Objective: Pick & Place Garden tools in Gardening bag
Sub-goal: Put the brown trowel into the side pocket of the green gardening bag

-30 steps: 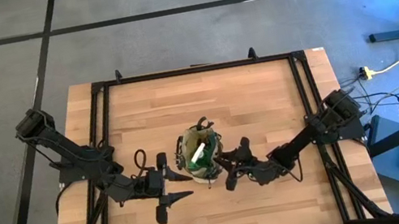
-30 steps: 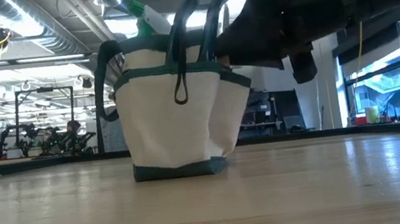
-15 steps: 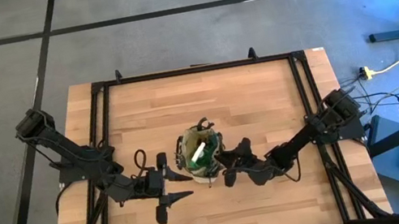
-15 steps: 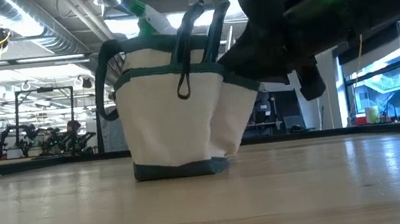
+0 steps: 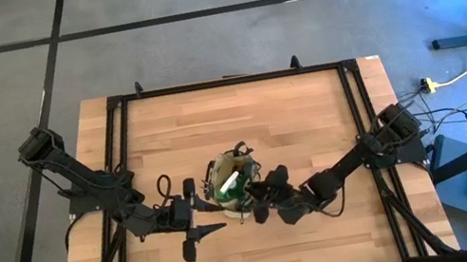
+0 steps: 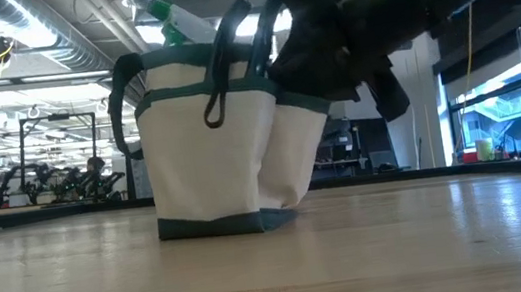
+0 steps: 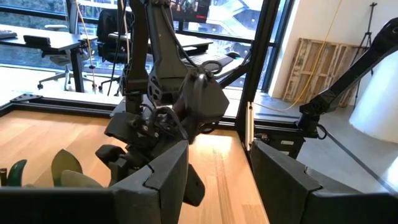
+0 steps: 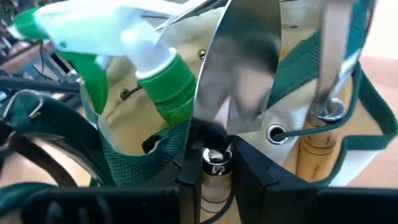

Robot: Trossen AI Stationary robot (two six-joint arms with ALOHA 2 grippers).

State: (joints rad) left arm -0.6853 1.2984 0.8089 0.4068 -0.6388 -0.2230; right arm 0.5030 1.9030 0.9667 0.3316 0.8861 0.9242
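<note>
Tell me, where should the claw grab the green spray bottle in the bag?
Probably the narrow green neck under the white top of the green plastic spray bottle, coming from above through the round mouth of the tan fabric bag. The body is down inside, and the neck and sprayer head stick up, leaning above the rim.

robotics lab | exposed ceiling ducts [image 6: 44, 33] | desks [image 7: 37, 40]

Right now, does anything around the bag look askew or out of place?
No. The gardening bag stands upright on the table, its bottom flat, as the right end effector grips a trowel at its rim.
</note>
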